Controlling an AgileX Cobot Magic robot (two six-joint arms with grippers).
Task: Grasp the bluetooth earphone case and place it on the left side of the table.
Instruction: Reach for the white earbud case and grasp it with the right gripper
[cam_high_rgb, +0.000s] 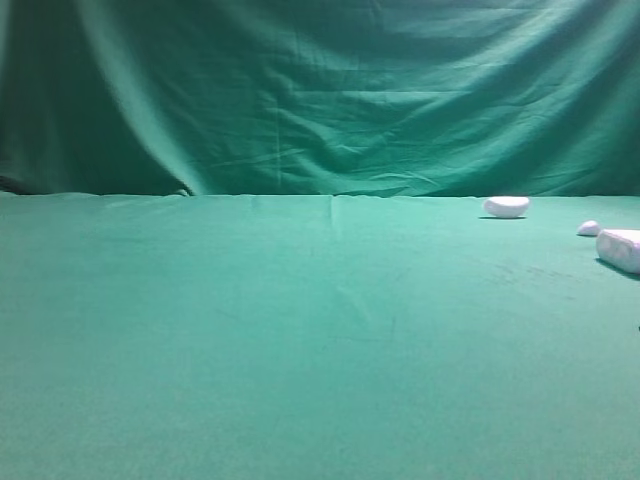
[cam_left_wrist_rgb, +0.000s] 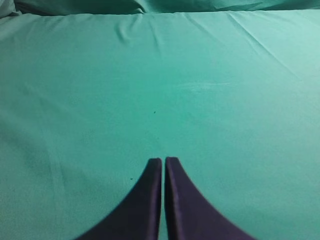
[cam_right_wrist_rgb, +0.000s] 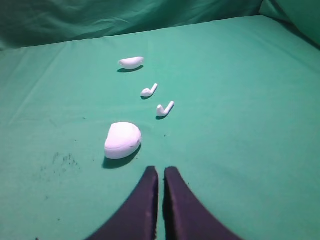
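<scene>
The bluetooth earphone case (cam_right_wrist_rgb: 122, 140), a smooth white rounded block, lies on the green table (cam_right_wrist_rgb: 250, 90) just ahead and left of my right gripper (cam_right_wrist_rgb: 161, 170). That gripper is shut and empty, a short way from the case. In the exterior view the case (cam_high_rgb: 621, 250) sits at the far right edge, partly cut off by the frame. My left gripper (cam_left_wrist_rgb: 163, 160) is shut over bare green cloth (cam_left_wrist_rgb: 200, 75) with nothing between its fingers. Neither gripper shows in the exterior view.
Two small white earbuds (cam_right_wrist_rgb: 149, 91) (cam_right_wrist_rgb: 165, 108) lie beyond the case, and a white dome-shaped lump (cam_right_wrist_rgb: 131, 62) lies farther back. In the exterior view the lump (cam_high_rgb: 506, 206) and a tiny white piece (cam_high_rgb: 589, 228) sit at the right. A green backdrop (cam_high_rgb: 320, 90) hangs behind.
</scene>
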